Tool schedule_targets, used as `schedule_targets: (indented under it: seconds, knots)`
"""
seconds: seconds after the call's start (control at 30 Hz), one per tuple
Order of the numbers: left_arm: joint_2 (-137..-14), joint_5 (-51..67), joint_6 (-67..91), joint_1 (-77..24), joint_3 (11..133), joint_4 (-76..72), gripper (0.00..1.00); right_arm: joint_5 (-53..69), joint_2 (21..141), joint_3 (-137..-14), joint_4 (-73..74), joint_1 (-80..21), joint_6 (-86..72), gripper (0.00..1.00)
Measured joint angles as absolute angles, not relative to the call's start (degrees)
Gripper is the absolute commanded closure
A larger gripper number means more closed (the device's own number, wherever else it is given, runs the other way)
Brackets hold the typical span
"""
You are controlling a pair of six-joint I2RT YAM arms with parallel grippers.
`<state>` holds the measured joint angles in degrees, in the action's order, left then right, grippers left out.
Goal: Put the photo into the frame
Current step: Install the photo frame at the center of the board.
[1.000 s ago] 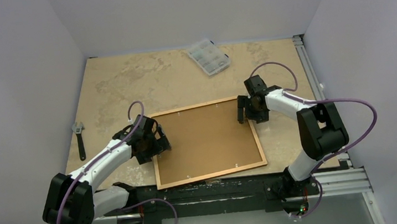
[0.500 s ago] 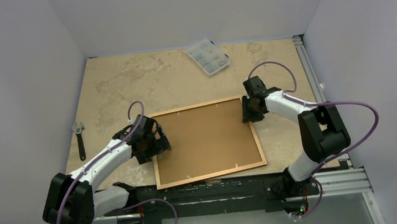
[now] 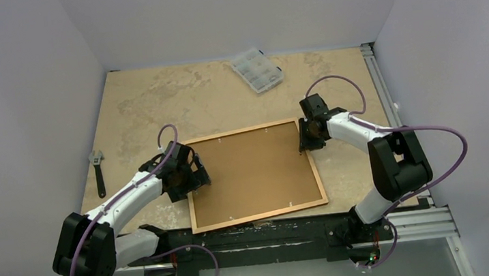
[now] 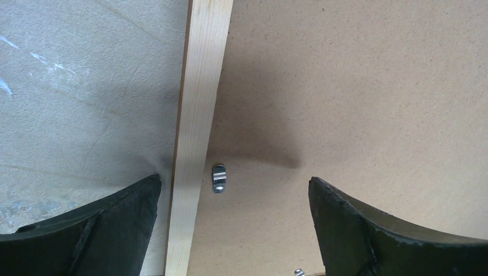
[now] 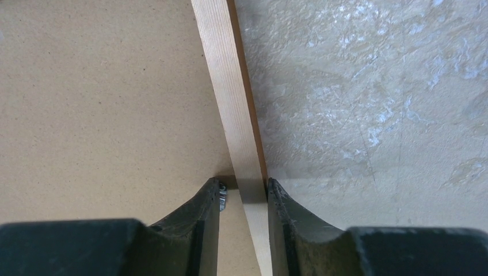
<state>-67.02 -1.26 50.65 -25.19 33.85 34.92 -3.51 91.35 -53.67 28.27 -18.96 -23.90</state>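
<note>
The frame (image 3: 257, 217) is lying flat on the counter (image 3: 156, 106), its brown backing board (image 3: 252, 171) facing up. The left end effector (image 3: 198, 175) is sitting at the left rail, and the right end effector (image 3: 305, 142) at the right rail near the far corner. A clear compartment box (image 3: 256, 69) is resting far back, and a wrench (image 3: 98, 172) is lying far left.

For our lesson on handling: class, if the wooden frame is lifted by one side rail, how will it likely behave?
Probably stiff: the frame has straight wooden rails around a flat backing board. It may tilt or swing, since the right end effector has its fingers astride just one thin rail, far off centre.
</note>
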Motion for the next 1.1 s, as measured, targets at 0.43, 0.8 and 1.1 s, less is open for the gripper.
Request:
schedule_targets:
  seconds: [0.43, 0.8, 1.1]
  knots:
    - [-67.11, -1.26, 50.65, -25.19, 33.85, 34.89, 0.04, -0.71, 90.32, -53.12, 31.79, -19.62, -23.20, 0.55]
    - [-67.13, -1.28, 50.63, -25.19, 33.85, 34.89, 0.04, -4.95, 90.24, -53.10, 32.69, -20.21, -23.03, 1.00]
    - [-67.13, -1.30, 50.54, -25.19, 33.85, 34.94, 0.05, -5.76, 89.65, -53.06, 32.71, -20.62, -23.00, 0.70]
